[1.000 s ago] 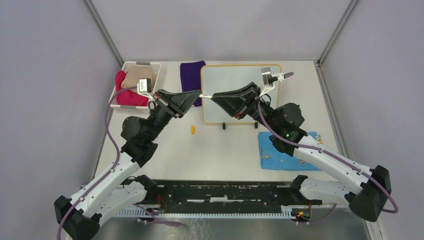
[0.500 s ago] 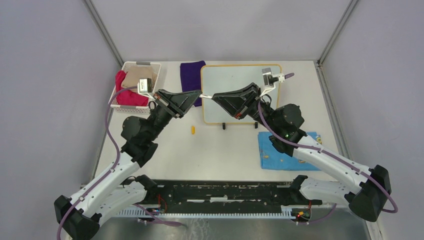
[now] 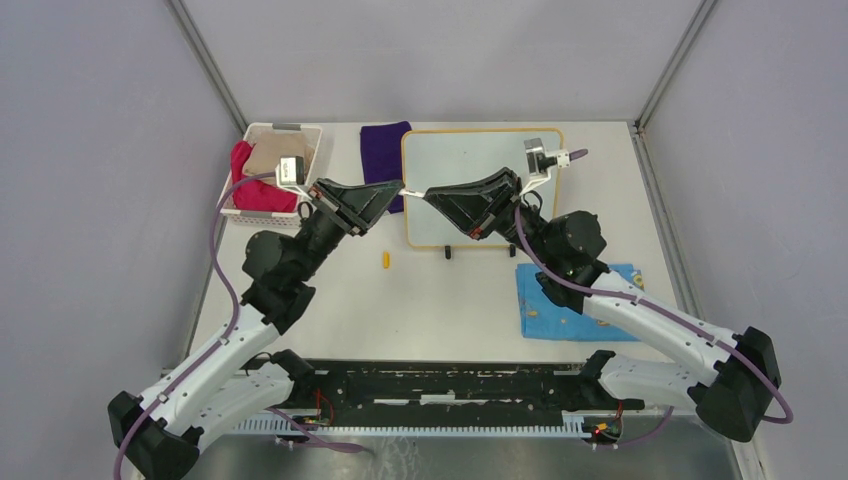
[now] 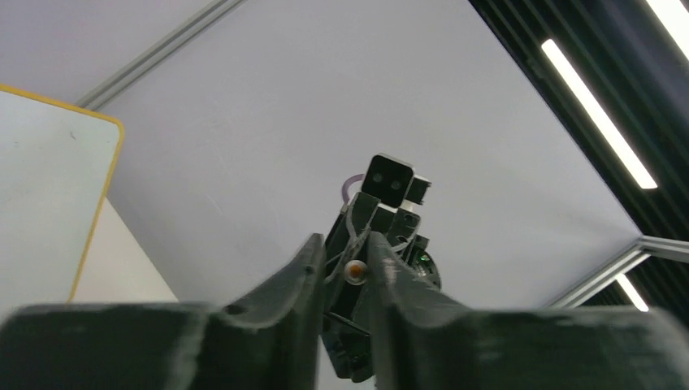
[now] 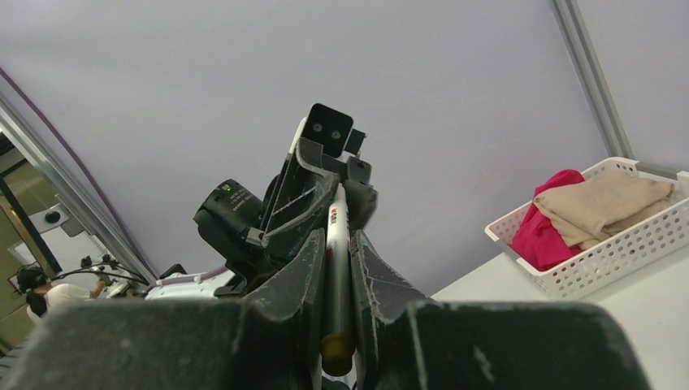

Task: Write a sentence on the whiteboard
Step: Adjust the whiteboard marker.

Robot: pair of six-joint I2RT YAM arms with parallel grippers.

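step: mid-air pen handover, so one arm can write | right claw [image 5: 337, 237] pinches the marker [image 5: 335, 268] barrel | left claw [image 4: 345, 248] flanks its orange end; whether it is pinching cannot be told | both over the whiteboard [image 3: 440, 165] left edge

- Diffuse, even light is filling the overhead view; shadows below both arms are falling soft.
- Ceiling strip lights [image 4: 597, 114] are glaring up-right of the left gripper [image 4: 344, 248].
- The fingers [image 5: 284, 313] of the right gripper [image 5: 335, 244] are blurring near the lens; the marker [image 5: 337, 268] between them is rendering sharp.

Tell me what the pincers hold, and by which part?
A white marker: right pincer clamps its barrel; left pincer flanks its other end, grip unclear.
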